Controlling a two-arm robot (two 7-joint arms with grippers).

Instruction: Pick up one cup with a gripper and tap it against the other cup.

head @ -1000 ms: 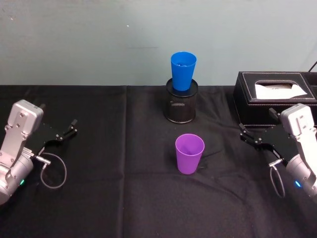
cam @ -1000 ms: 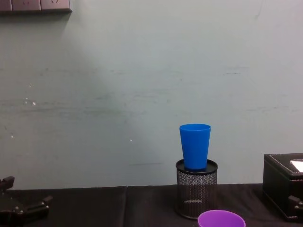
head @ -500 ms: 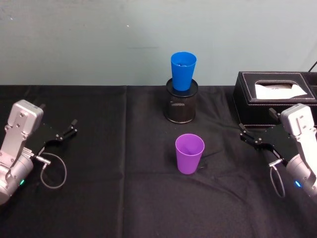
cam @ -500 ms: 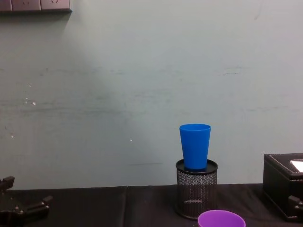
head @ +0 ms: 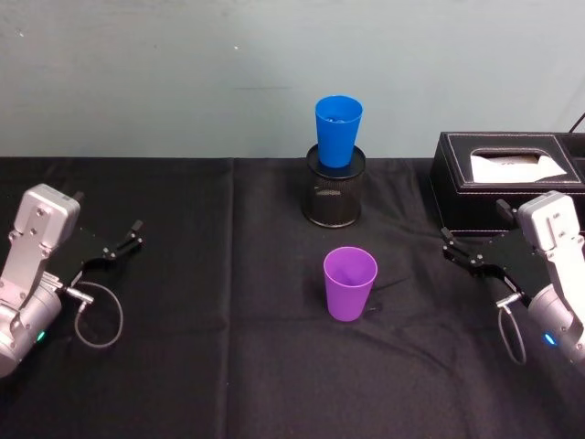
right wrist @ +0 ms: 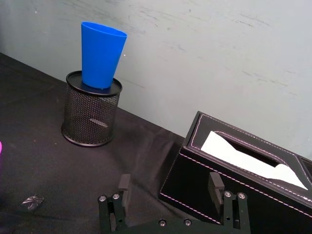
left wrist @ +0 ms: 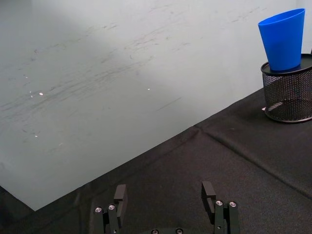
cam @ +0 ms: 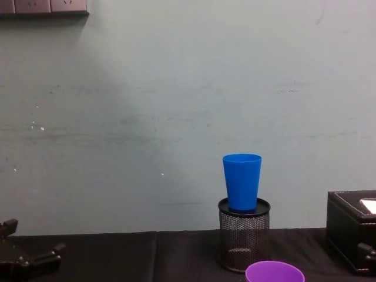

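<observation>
The purple cup [head: 350, 283] stands upright in the middle of the black table, its rim just showing in the chest view [cam: 274, 272]. The blue cup [head: 337, 130] sits upright on top of an upturned black mesh pen holder [head: 335, 194] behind it, and is also seen from the chest [cam: 241, 181] and both wrists [left wrist: 283, 39] [right wrist: 101, 54]. My left gripper [head: 108, 212] rests open at the table's left side, far from both cups, jaws wide apart [left wrist: 164, 194]. My right gripper [head: 473, 221] rests open at the right side [right wrist: 169, 181], holding nothing.
A black tissue box [head: 507, 178] with white tissue stands at the back right, just beyond my right gripper. A cable loop [head: 99, 320] hangs by the left arm. A small crumpled scrap [right wrist: 32, 201] lies on the cloth near the pen holder.
</observation>
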